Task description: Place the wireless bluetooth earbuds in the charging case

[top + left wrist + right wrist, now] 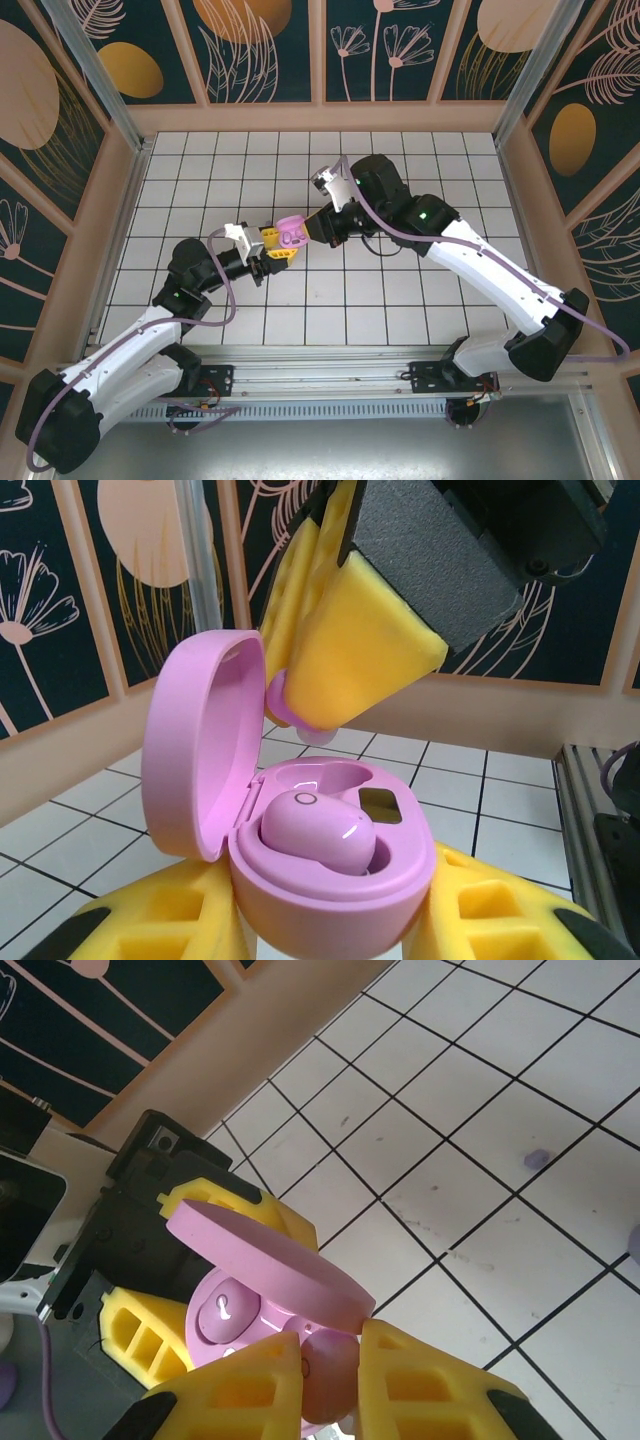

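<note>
R gripper (330, 1350): jaws clamped on the held earbud (328, 1385). The yellow foam pads (250, 1390) pinch it from both sides, and the bud's rounded end pokes out past the tips. Just below those tips is the charging case (330, 890), with its lid (195, 740) swung open and standing up at one side. L gripper (335, 925): jaws closed on the case body, one pad per flank. The case appears raised off the table (350, 310). Inside the case, the seated earbud (318, 835) fills the socket nearer the L wrist. The empty socket (335, 778) lies just beyond it, almost under the R tips. Held bud and empty socket are close, but contact can't be told. Handling, est.: the bud is light, hard, glossy and rounded. It is prob. slippery in foam and apt to twist or pop out if pinched off-centre. Grip it across the widest part and leave the underside free to enter the socket. The case is a rigid, smooth shell w/ the hinge as its weak pt, so hold it by the lower body only. Seating prob. needs correct bud orientation.
</note>
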You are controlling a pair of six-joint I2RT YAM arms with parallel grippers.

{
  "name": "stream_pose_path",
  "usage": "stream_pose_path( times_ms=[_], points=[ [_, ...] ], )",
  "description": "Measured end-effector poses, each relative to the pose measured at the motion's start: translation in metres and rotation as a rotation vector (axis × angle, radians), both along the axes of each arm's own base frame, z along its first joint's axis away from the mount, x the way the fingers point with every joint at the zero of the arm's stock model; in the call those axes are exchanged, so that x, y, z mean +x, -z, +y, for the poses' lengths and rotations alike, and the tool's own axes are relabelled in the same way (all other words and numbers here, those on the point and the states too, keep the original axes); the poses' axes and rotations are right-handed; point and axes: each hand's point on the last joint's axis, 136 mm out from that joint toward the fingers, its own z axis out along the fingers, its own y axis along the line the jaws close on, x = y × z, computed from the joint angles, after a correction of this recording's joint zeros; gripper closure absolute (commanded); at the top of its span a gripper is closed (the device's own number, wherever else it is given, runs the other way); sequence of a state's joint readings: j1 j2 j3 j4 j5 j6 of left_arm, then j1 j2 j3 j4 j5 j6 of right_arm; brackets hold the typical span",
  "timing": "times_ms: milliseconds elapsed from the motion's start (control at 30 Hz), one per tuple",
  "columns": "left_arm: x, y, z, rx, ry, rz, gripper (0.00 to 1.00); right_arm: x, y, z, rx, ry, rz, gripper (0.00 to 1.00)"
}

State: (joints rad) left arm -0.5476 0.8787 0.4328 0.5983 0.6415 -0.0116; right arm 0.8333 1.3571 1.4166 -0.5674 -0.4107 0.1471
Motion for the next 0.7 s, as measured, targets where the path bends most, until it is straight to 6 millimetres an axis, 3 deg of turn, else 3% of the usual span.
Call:
stream_pose_path(
  times_ms=[700],
  points=[
    [0.0064, 0.0062, -0.0016, -0.014, -0.011, 0.08, 0.94, 0.0034, 0.0035, -0.0012, 0.011, 0.093, -0.007, 0.86]
  ],
)
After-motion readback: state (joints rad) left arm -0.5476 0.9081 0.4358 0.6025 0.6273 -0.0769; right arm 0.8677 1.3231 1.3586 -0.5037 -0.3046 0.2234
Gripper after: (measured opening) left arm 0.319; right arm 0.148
